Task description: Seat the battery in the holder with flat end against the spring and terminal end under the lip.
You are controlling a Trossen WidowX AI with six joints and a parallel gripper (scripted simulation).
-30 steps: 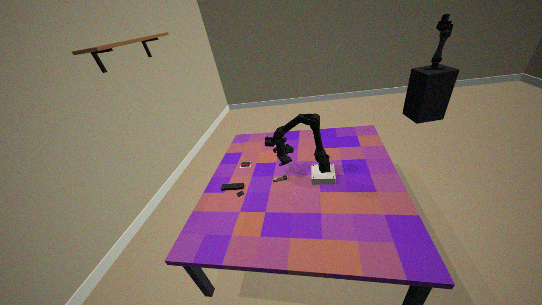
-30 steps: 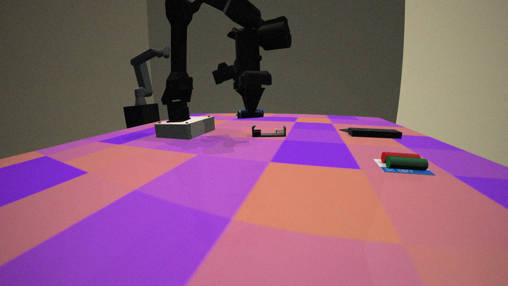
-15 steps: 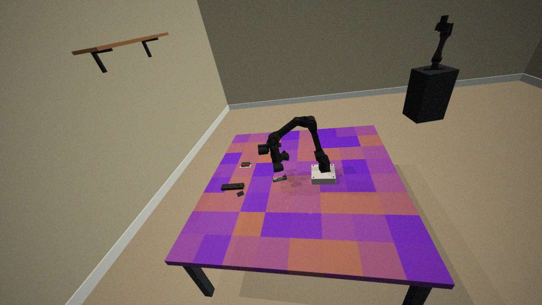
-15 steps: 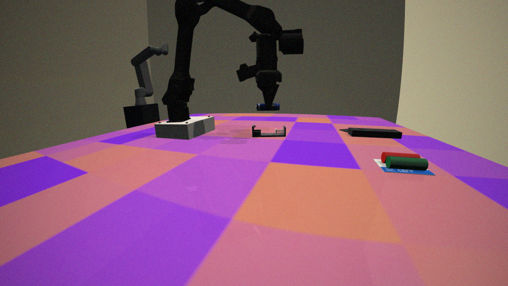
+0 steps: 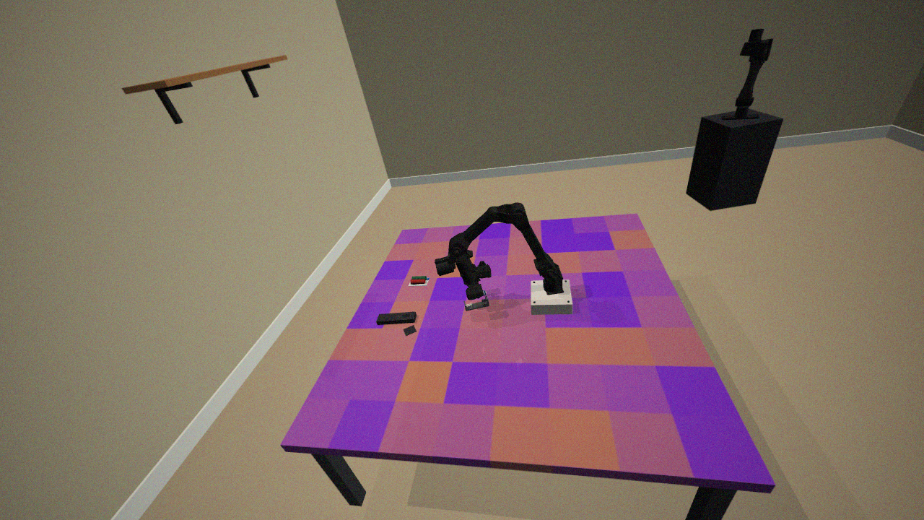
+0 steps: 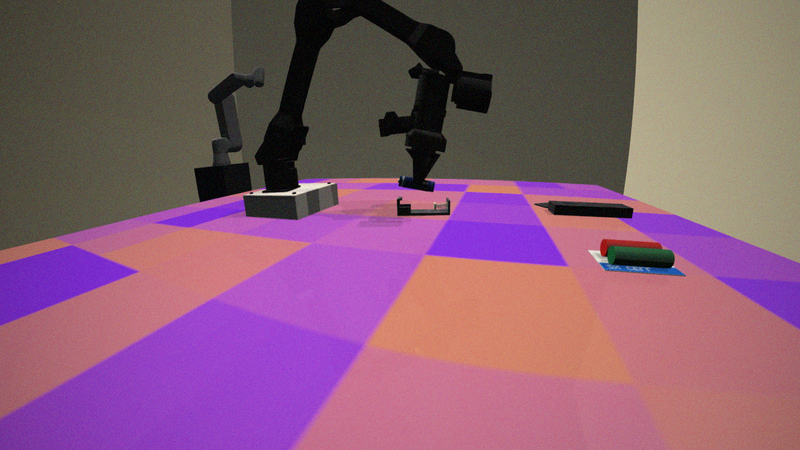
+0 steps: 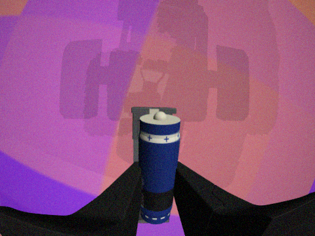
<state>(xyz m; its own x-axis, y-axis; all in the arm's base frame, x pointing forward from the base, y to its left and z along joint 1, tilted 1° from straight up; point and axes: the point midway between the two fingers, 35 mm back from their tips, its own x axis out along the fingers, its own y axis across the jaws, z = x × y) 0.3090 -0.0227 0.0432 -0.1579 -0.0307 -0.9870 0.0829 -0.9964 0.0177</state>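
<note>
My gripper (image 6: 423,177) (image 7: 156,168) is shut on the blue battery (image 6: 411,182) (image 7: 159,157), around its middle. In the exterior view, the battery is tilted, its terminal end at the left a little higher than its flat end. The dark holder (image 5: 478,305) (image 6: 422,212) (image 7: 135,128) lies on the table below, with a visible gap under the battery. Its lip end is at the left and its pale spring (image 6: 440,205) at the right. In the wrist view, the battery roughly lines up with the holder, hides most of it and points its terminal towards the lip end.
A red cylinder (image 6: 630,246) and a green cylinder (image 6: 640,257) lie on a printed card (image 6: 643,270). A long black box (image 5: 395,318) (image 6: 590,209) lies near a small dark flat piece (image 5: 409,330). The arm's pale base (image 5: 551,309) (image 6: 272,206) stands beside the holder.
</note>
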